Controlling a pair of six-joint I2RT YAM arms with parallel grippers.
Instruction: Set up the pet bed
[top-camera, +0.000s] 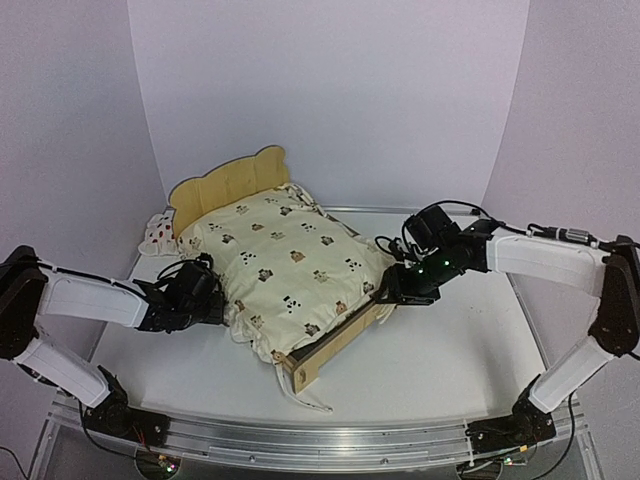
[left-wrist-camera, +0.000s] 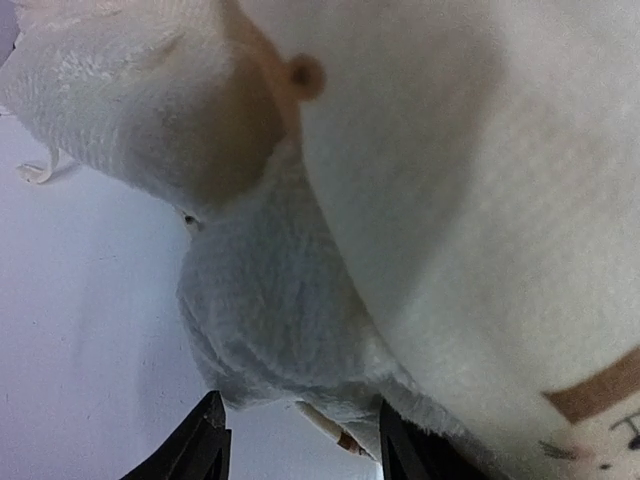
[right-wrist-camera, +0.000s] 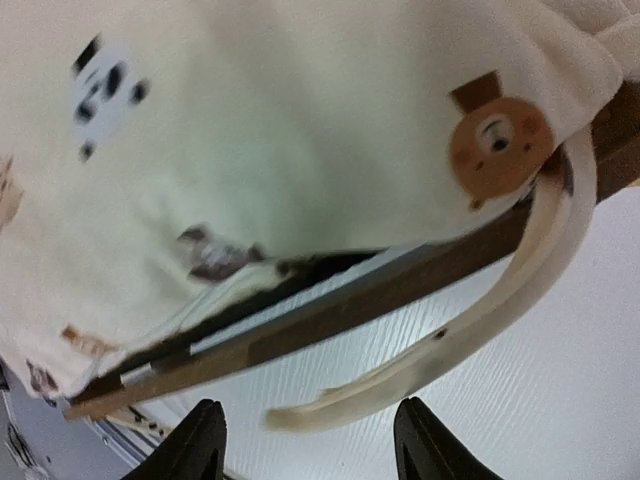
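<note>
While cover lies over pet bed mid-bench, frame's long axis runs from headboard at 11 o'clock to foot at 5 o'clock. Right end effector at bed's 3 o'clock, just beside foot board's right end, fingers spread, nothing between, arm stretched low. Left end effector at 9 o'clock, nosed into cover's edge, fingers apart; whether gripping fabric, cannot tell. Both equally near.
</note>
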